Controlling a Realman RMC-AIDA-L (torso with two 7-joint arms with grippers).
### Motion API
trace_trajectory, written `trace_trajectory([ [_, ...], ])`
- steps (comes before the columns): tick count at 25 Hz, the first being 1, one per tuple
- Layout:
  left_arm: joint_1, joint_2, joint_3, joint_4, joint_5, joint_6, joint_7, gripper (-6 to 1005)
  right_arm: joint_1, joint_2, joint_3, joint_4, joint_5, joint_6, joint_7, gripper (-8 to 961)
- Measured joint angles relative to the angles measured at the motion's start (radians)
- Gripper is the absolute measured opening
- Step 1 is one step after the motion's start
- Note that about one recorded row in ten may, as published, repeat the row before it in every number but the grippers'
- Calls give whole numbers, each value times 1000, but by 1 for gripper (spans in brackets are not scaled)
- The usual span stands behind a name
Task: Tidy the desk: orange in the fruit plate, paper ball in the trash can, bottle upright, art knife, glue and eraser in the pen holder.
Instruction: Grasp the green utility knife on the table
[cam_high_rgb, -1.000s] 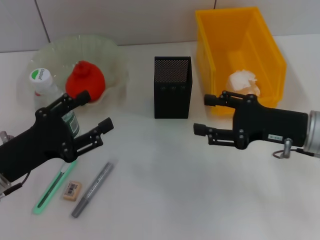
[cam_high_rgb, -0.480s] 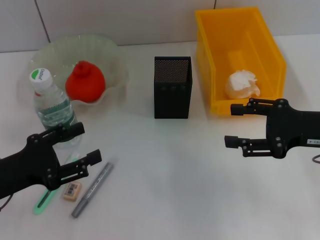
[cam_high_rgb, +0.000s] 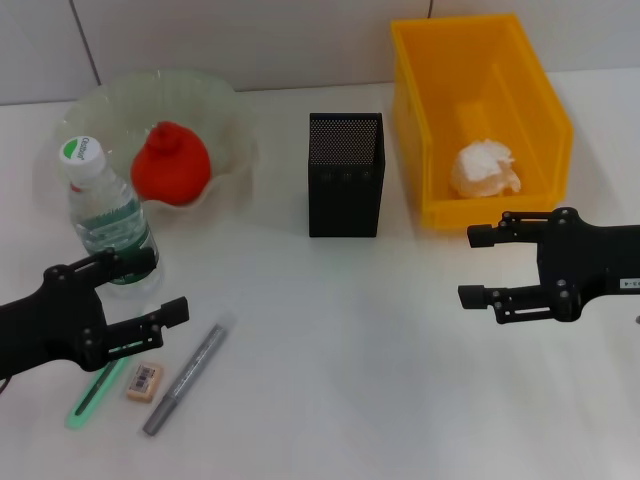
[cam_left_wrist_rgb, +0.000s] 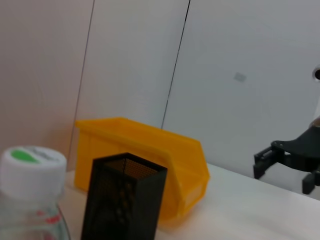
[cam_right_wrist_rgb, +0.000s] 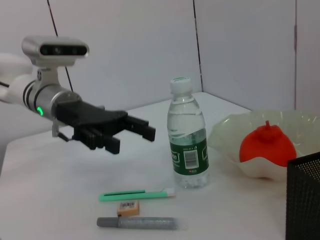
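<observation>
Left gripper (cam_high_rgb: 150, 283) pulled back from the bottle (cam_high_rgb: 108, 225) toward the near left edge of the desk, fingers spread, ended up clear of the bottle and above the green art knife (cam_high_rgb: 97, 387). Uncovered the bottle, standing upright by the fruit plate (cam_high_rgb: 225, 120). Right gripper (cam_high_rgb: 477, 265) withdrew too, away from the yellow trash can (cam_high_rgb: 545, 95) toward the right edge, fingers apart, and revealed the paper ball (cam_high_rgb: 485, 168) lying inside.
</observation>
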Motion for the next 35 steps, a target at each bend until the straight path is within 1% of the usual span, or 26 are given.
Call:
trace_trajectory([
  [1,4,-10,-32,29,31,-2,6,811,-1,1,1,-1,-1,2,-6,771],
  [3,9,-20,-56,53,57,-5,6,811,-2,4,3,-5,-4,9,-15,771],
  [5,9,-20,-56,53,57,-5,6,811,-1,7,3,-1,-6,22,-15,771],
  [6,12,-27,-77,65,75,-7,6,811,-1,8,3,3,-7,27,-16,771],
  [7,19,-45,-120,90,121,-15,5,811,0,10,3,7,-7,33,-17,771],
  [8,22,-54,-135,107,148,-16,0,811,0,11,2,11,-7,38,-18,771],
  [9,22,-54,-135,107,148,-16,0,811,1,13,0,14,-8,39,-18,771],
  [11,26,-73,-149,143,203,-13,-10,811,4,17,-8,18,-8,41,-20,771],
  [13,27,-75,-147,149,210,-8,-14,811,12,21,-23,19,-15,39,-21,771],
  [17,24,-73,-142,153,222,16,-26,811,28,25,-55,21,-31,34,-21,771],
  [22,24,-72,-143,159,236,31,-39,811,44,28,-123,21,-34,27,-20,771],
  [23,24,-74,-148,195,287,41,-107,811,47,28,-136,20,-37,25,-17,771],
  [24,24,-74,-148,195,287,41,-107,811,51,29,-149,18,-41,23,-15,771],
  [25,20,-76,-149,231,343,34,-177,811,54,31,-159,14,-49,22,-12,771],
  [26,20,-76,-149,231,343,34,-177,811,56,33,-164,12,-54,21,-11,771],
  [27,18,-81,-150,263,365,31,-207,811,58,35,-166,9,-60,21,-10,771],
  [29,18,-81,-150,263,365,31,-207,811,59,36,-167,8,-64,21,-10,771],
  [30,27,-104,-152,342,423,-11,-271,811,59,36,-167,8,-64,21,-10,771],
  [31,27,-109,-154,360,443,-24,-290,811,59,37,-167,8,-64,21,-10,771],
  [32,27,-109,-154,360,443,-24,-290,811,59,37,-167,8,-64,21,-10,771],
  [33,27,-117,-156,387,475,-42,-321,811,58,37,-167,7,-64,21,-10,771],
  [35,27,-117,-156,387,475,-42,-321,811,57,37,-167,9,-65,20,-10,771],
])
